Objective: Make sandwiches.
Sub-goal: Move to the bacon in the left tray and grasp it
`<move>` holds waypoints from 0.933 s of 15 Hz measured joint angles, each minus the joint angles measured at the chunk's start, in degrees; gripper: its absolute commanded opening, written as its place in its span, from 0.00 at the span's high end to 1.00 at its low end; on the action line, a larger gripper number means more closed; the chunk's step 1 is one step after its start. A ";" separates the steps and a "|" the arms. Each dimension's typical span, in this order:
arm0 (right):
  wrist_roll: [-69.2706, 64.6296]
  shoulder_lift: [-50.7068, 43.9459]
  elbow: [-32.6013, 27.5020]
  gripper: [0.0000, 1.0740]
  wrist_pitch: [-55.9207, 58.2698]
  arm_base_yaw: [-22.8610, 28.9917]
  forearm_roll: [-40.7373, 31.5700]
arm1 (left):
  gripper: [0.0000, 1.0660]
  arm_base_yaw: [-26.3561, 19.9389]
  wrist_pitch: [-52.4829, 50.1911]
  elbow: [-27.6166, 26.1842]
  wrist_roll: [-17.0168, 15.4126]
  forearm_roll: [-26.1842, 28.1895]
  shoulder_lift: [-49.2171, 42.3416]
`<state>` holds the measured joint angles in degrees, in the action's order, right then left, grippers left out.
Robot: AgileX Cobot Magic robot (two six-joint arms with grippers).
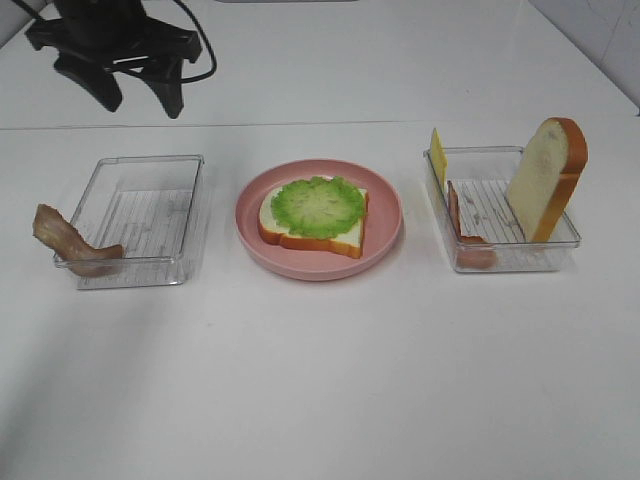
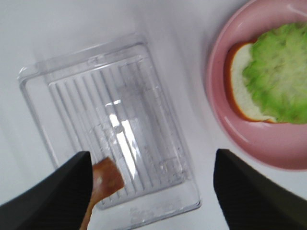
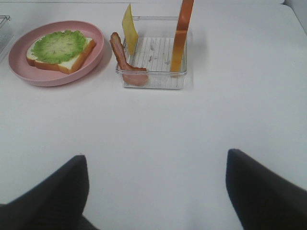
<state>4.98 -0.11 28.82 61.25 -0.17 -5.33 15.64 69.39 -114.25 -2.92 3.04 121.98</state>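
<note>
Left gripper (image 2: 151,152) spread wide, empty, bacon strip (image 2: 104,178) well below the fingers, right gripper (image 3: 156,153) likewise spread, empty

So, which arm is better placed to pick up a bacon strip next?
Probably left: the left fingers, open, hang well above the clear tray and the bacon strip on its edge. The right fingers, also open, sit far back from the other bacon strip.

You have open desk (image 1: 320,380) along the whole near side. Narrow lanes separate the pink plate (image 1: 385,205) from the left tray (image 1: 150,160) and the right tray (image 1: 520,258). In the right tray, an upright bread slice (image 1: 545,180) and cheese slice (image 1: 438,155) stand tall. A bacon strip (image 1: 70,240) overhangs the left tray's outer near corner. A black mount (image 1: 120,45) occupies the far left.
</note>
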 measured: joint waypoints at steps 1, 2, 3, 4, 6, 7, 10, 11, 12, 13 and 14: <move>0.00 0.00 0.00 0.30 0.00 0.00 0.00 | 0.36 -1.03 0.06 3.21 0.00 -0.17 -2.12; 0.00 0.00 0.00 0.30 0.00 0.00 0.00 | 0.36 -3.21 0.06 9.85 -0.46 -1.26 -6.19; 0.00 0.00 0.00 0.30 0.00 0.00 0.00 | 0.36 -4.18 0.06 13.12 -0.74 -1.72 -8.31; 0.00 0.00 0.00 0.30 0.00 0.00 0.00 | 0.37 -5.33 0.11 16.90 -1.15 -2.41 -10.43; 0.00 0.00 0.00 0.30 0.00 0.00 0.00 | 0.37 -7.45 -1.09 23.49 -2.01 -3.04 -13.58; 0.00 0.00 0.00 0.30 0.00 0.00 0.00 | 0.37 -8.54 -2.23 26.41 -2.18 -3.04 -14.73; 0.00 0.00 0.00 0.30 0.00 0.00 0.00 | 0.37 -10.49 -6.42 33.17 -2.18 -3.04 -15.64; 0.00 0.00 0.00 0.30 0.00 0.00 0.00 | 0.37 -10.54 -7.33 34.03 -2.18 -3.04 -15.64; 0.00 0.00 0.00 0.30 0.00 0.00 0.00 | 0.37 -10.54 -10.20 35.87 -2.23 -3.04 -15.64; 0.00 0.00 0.00 0.30 0.00 0.00 0.00 | 0.37 -10.54 -12.66 36.73 -2.29 -2.69 -15.47; 0.00 0.00 0.00 0.30 0.00 0.00 0.00 | 0.37 -10.54 -14.27 37.01 -2.75 -2.29 -15.24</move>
<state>4.98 -0.11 28.82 61.25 -0.17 -5.33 5.10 55.12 -77.23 -5.67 0.74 106.74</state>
